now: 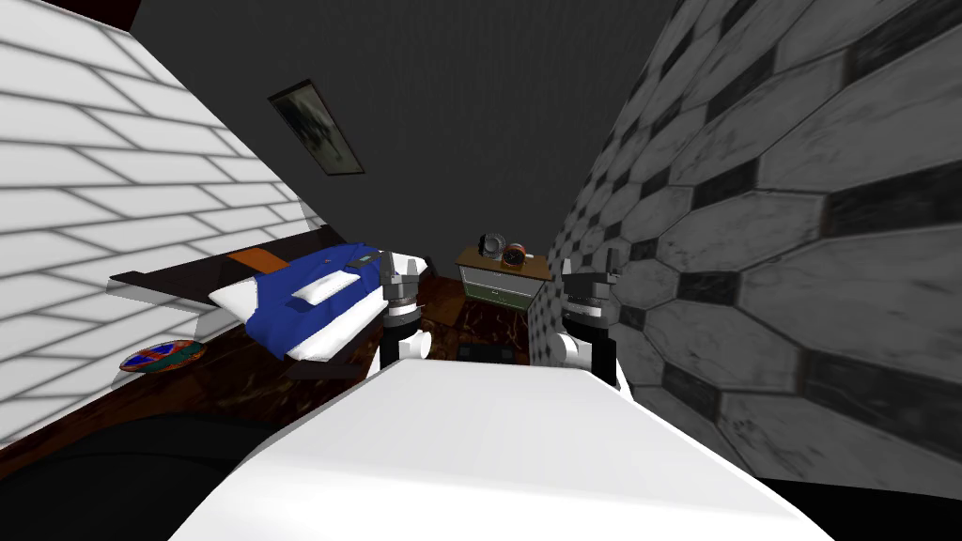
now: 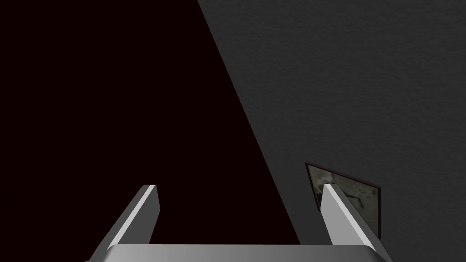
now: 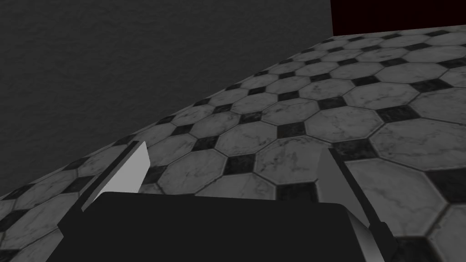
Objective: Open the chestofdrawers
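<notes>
A small chest of drawers (image 1: pixel 499 280) with a brown top and pale green front stands ahead against the tiled right wall, well beyond both grippers. Its drawers look closed. On top sit a round dark object (image 1: pixel 491 245) and an orange-cased round clock (image 1: pixel 514 255). My left gripper (image 1: pixel 395 266) is raised in front of the bed, open and empty; the left wrist view shows its fingers (image 2: pixel 334 204) apart. My right gripper (image 1: pixel 589 270) is raised by the tiled wall, open and empty, its fingers (image 3: pixel 132 168) apart in the right wrist view.
A bed (image 1: pixel 315 296) with a blue cover and white pillow lies to the left of the chest. A tiled wall (image 1: pixel 799 235) runs close along my right. A round coloured rug (image 1: pixel 162 355) lies on the dark wooden floor at the left.
</notes>
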Tool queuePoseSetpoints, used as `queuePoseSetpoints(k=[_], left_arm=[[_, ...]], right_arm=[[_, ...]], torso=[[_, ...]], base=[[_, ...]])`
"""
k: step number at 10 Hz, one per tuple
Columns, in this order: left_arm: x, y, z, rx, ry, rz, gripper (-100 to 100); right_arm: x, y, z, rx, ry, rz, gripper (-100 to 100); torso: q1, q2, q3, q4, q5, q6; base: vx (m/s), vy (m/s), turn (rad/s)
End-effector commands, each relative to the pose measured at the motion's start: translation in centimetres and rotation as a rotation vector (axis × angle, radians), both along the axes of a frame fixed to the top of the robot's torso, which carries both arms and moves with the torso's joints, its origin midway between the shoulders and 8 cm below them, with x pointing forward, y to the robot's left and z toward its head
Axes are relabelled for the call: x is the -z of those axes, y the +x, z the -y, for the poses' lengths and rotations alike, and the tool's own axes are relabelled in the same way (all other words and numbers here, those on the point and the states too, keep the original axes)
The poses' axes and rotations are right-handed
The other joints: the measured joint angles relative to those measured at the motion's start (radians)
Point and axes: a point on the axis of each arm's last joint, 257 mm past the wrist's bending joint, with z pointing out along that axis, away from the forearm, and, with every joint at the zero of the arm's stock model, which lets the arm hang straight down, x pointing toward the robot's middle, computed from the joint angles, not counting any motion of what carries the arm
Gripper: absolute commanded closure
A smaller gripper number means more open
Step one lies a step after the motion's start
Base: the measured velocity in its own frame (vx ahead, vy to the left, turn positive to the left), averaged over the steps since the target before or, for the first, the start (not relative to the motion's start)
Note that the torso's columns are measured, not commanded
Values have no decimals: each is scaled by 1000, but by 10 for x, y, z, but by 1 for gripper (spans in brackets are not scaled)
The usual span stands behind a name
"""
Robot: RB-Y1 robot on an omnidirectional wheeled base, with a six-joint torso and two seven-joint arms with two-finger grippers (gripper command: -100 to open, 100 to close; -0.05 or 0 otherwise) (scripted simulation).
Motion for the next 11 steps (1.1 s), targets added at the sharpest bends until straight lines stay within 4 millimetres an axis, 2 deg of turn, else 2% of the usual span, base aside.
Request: queuePoseSetpoints(k=[1, 9, 10, 11], left_arm=[[0, 0, 0, 0, 0, 0, 0], [0, 0, 0, 0, 0, 0, 0], [0, 0, 0, 0, 0, 0, 0], [0, 0, 0, 0, 0, 0, 0]], right_arm=[[0, 0, 0, 0, 0, 0, 0], [0, 0, 0, 0, 0, 0, 0], [20, 13, -10, -15, -70, -75, -100], [33, 21, -15, -19, -108, -121, -100]], torso=[[0, 40, -82, 41, 0, 0], [0, 618, -1234, 617, 0, 0], [0, 691, -1382, 691, 0, 0], [1, 723, -1452, 724, 0, 0]], base=[[0, 0, 0], [0, 0, 0], [51, 15, 22], [88, 28, 20]])
